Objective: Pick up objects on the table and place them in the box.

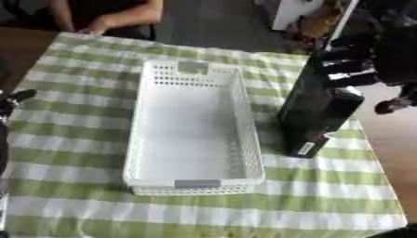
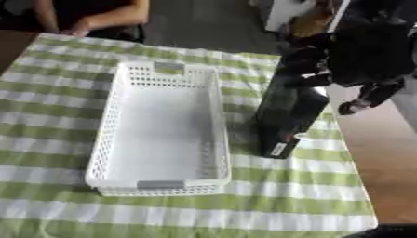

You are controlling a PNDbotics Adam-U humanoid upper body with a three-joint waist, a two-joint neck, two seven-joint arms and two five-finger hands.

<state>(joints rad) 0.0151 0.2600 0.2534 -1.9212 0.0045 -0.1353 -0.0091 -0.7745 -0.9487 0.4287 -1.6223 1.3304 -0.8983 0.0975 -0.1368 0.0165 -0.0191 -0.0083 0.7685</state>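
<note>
Right of frame, beside white basket (image 1: 194,125) on checked counter (image 1: 326,204): tall dark box (image 2: 286,111), stiff, likely slippery, tilted; right robot hand (image 2: 322,65) open by top end.

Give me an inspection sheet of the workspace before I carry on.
Surface: table under a green-and-white checked cloth; bare brown top shows at the right edge.
Job's things: white perforated basket, nothing in it; tall black box right of it, lower end on the cloth, leaning.
Clutter: nothing seen.
Hands: right hand open by the black box's top; left hand barely shows at the left edge, fingers unclear.
Cables: nothing seen.
Surroundings: a person's arm rests at the table's far edge, touching no job item.
</note>
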